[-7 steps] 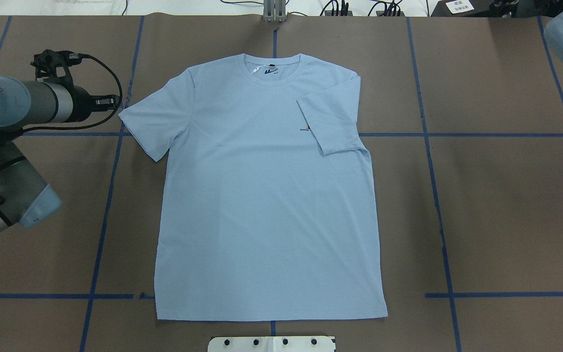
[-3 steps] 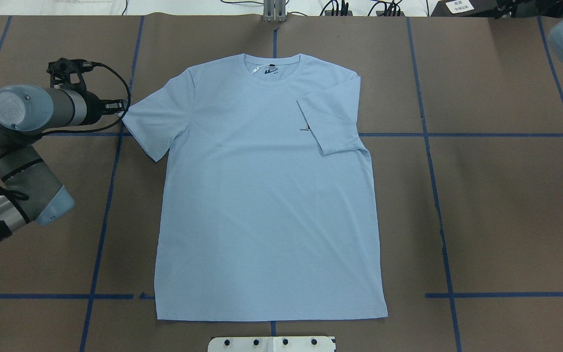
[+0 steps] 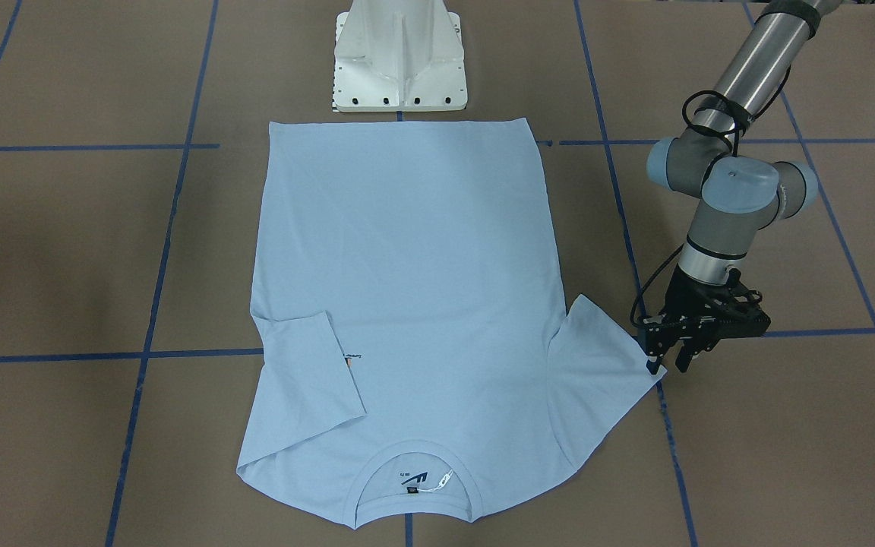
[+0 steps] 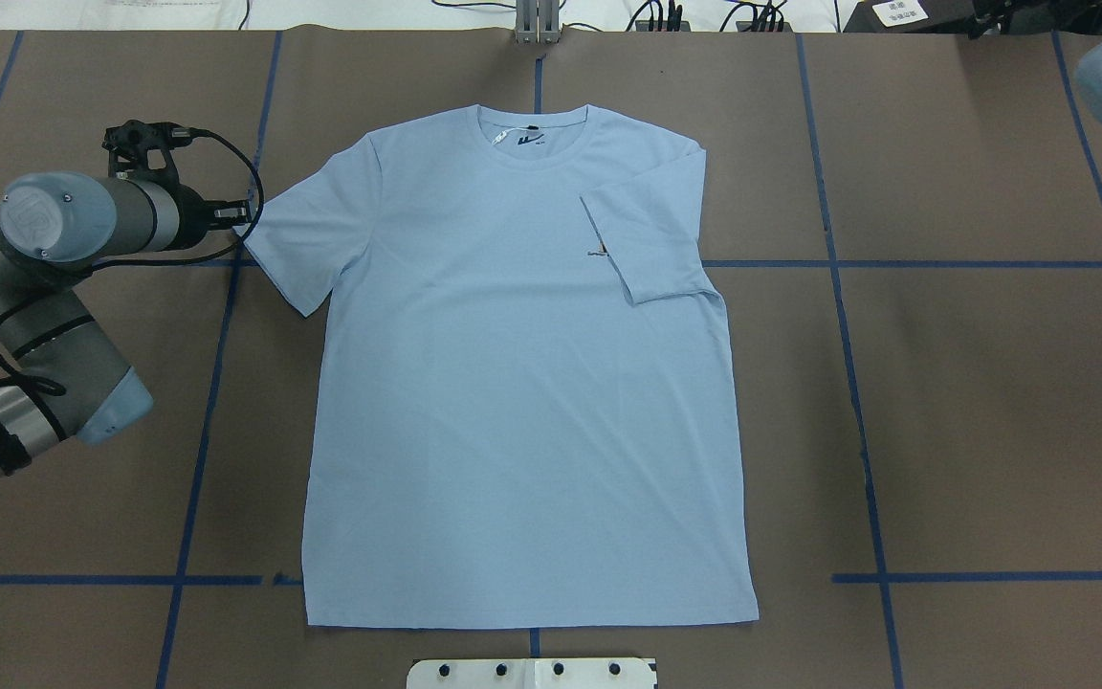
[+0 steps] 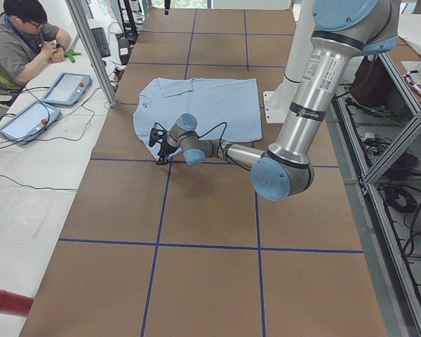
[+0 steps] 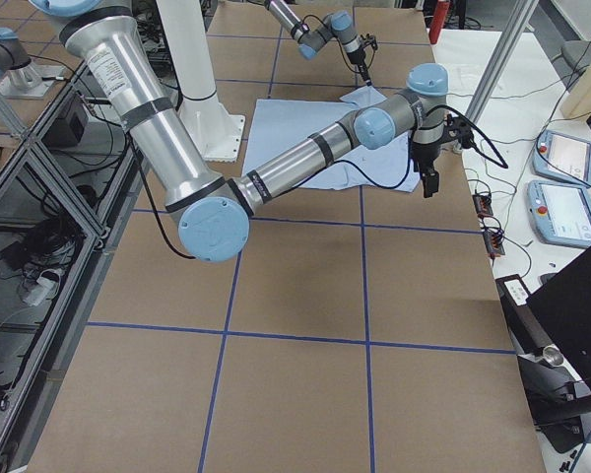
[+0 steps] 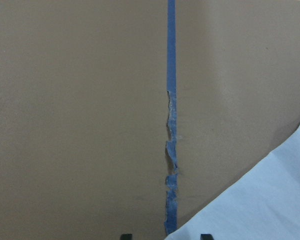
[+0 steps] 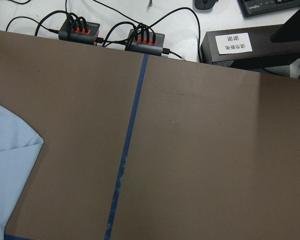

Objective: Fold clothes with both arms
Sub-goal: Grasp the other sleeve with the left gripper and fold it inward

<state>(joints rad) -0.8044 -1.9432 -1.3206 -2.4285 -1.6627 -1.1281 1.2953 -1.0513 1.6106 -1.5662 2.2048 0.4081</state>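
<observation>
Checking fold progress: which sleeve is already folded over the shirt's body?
The sleeve on the robot's right, folded inward; the other sleeve lies spread out by the left claw.

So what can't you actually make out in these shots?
Right gripper: its jaws can't be made out in the front-facing view, but the exterior right view shows them open.
Chest print: overhead view, partly covered by the folded sleeve, too small to read.
Left gripper: front-facing view, its open jaws sit at the T-shirt sleeve corner; contact is unclear.
</observation>
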